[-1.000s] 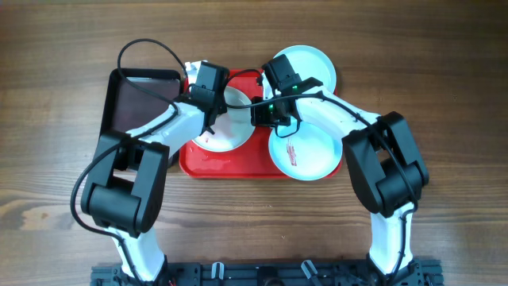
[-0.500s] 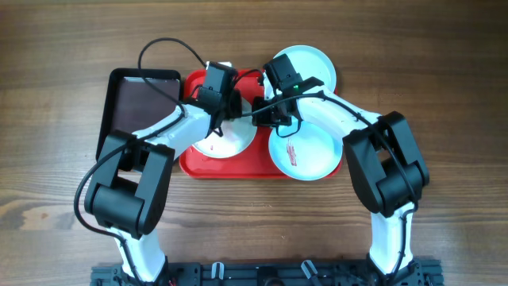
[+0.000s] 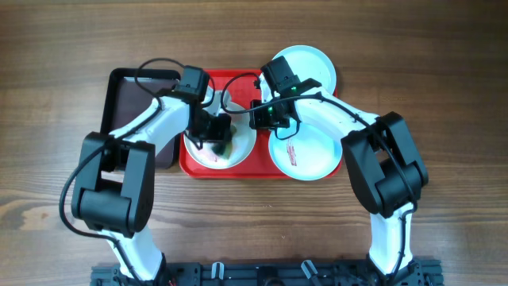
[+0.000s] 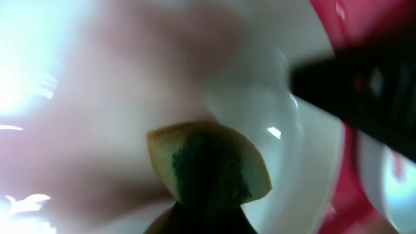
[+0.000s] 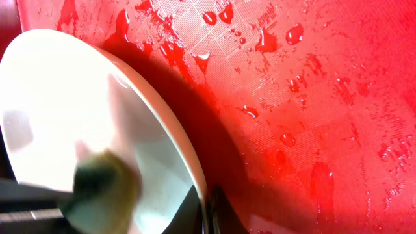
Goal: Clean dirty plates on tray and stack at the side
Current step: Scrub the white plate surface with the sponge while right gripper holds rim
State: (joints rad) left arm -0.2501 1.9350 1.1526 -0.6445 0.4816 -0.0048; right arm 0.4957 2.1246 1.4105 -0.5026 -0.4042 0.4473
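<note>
On the red tray [image 3: 238, 165] lies a white plate [image 3: 238, 149]. My left gripper [image 3: 216, 131] is shut on a yellow sponge with a green pad [image 4: 208, 172], and it presses the sponge onto the plate's inside [image 4: 260, 97]. My right gripper [image 3: 260, 114] is shut on the white plate's right rim [image 5: 198, 188], which is held tilted a little above the wet tray [image 5: 312, 97]. The sponge [image 5: 104, 185] shows blurred in the right wrist view. A turquoise plate [image 3: 309, 155] with a reddish smear sits at the tray's right end. Another turquoise plate [image 3: 309, 67] lies behind it.
A black tray [image 3: 127, 99] lies left of the red tray, under my left arm. Red droplets spot the red tray's surface [image 5: 260, 39]. Bare wooden table [image 3: 444, 79] surrounds the trays.
My left gripper has moved with the sponge from the white plate's back edge toward its middle and front. The right gripper has kept its hold on the rim.
</note>
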